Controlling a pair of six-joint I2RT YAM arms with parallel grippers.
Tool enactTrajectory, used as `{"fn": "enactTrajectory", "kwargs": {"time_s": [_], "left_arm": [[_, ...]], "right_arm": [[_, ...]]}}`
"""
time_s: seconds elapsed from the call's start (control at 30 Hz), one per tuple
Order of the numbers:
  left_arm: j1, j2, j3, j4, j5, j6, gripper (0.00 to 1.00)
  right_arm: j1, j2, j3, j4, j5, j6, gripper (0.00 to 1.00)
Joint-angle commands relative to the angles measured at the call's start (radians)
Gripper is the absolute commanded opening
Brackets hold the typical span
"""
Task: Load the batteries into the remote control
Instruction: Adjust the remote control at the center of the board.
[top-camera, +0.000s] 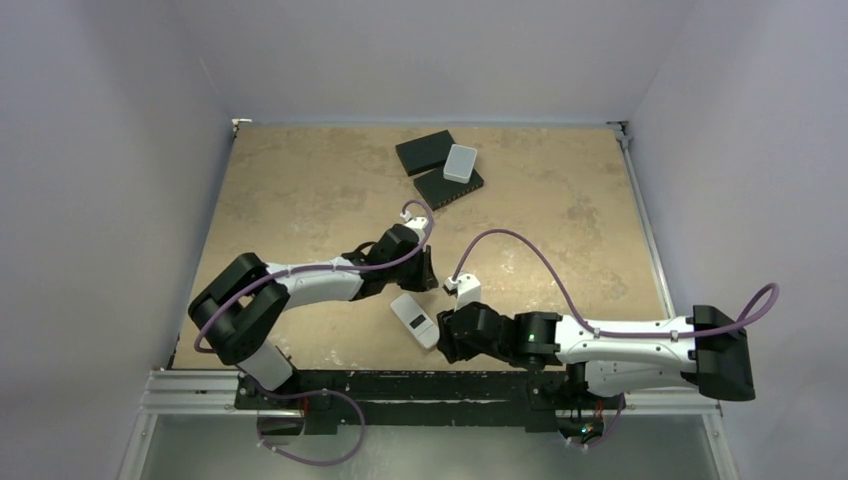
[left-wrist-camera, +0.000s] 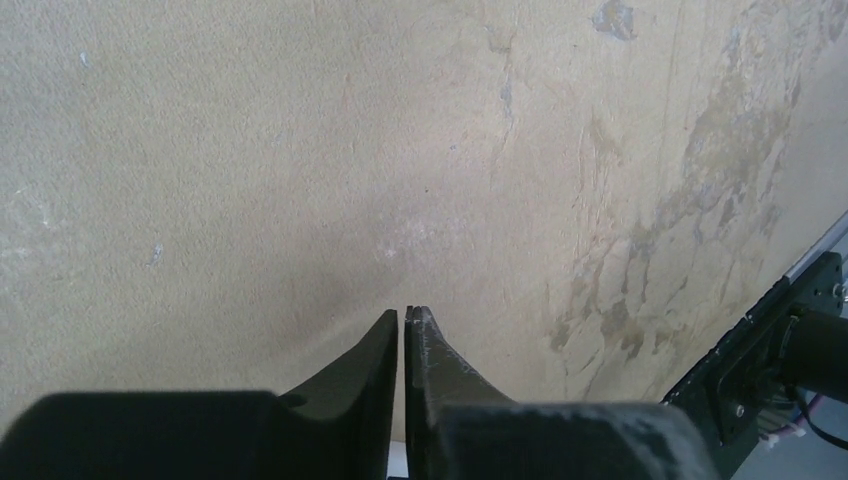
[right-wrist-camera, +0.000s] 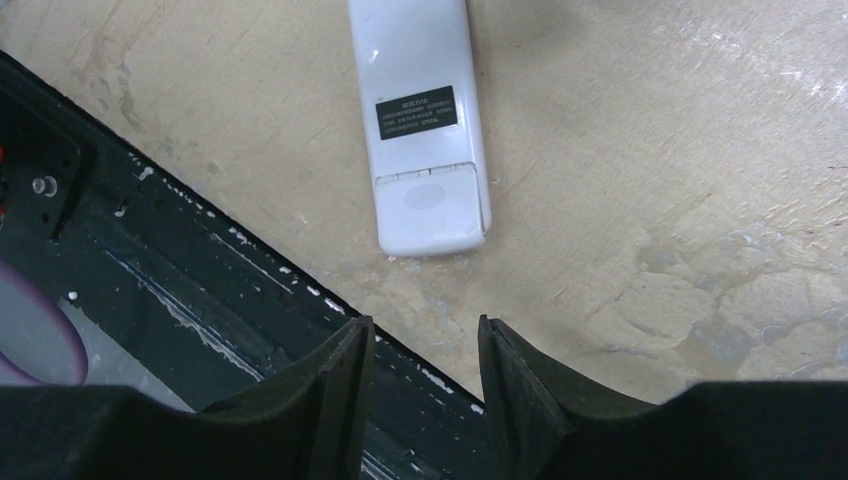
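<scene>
The remote control (top-camera: 414, 320) lies near the table's front edge, white back up. In the right wrist view the remote control (right-wrist-camera: 425, 120) shows a dark rectangular label and a closed cover at its near end. My right gripper (right-wrist-camera: 425, 325) is open and empty, a short way off that end, over the table's edge. From above, the right gripper (top-camera: 444, 335) sits just right of the remote. My left gripper (left-wrist-camera: 404, 312) has its jaws almost touching, with nothing seen between them, above bare table. From above, the left gripper (top-camera: 428, 278) hangs just beyond the remote. The batteries are out of view.
Two black flat boxes (top-camera: 425, 152) (top-camera: 450, 187) lie at the back middle with a pale grey rounded box (top-camera: 460, 162) on them. A black mounting rail (right-wrist-camera: 200, 290) runs along the table's front edge. Walls close in the left, right and back sides.
</scene>
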Motion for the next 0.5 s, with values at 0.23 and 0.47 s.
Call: {"fn": "enactTrajectory", "kwargs": {"time_s": [0.23, 0.47], "left_arm": [[0.007, -0.003, -0.004, -0.054, -0.093, 0.034, 0.0], [0.007, -0.017, -0.014, -0.125, -0.144, 0.034, 0.0]], "right_arm": [[-0.003, -0.007, -0.008, 0.022, 0.0, 0.031, 0.5], [-0.003, 0.003, -0.004, 0.015, 0.004, 0.037, 0.5]]}}
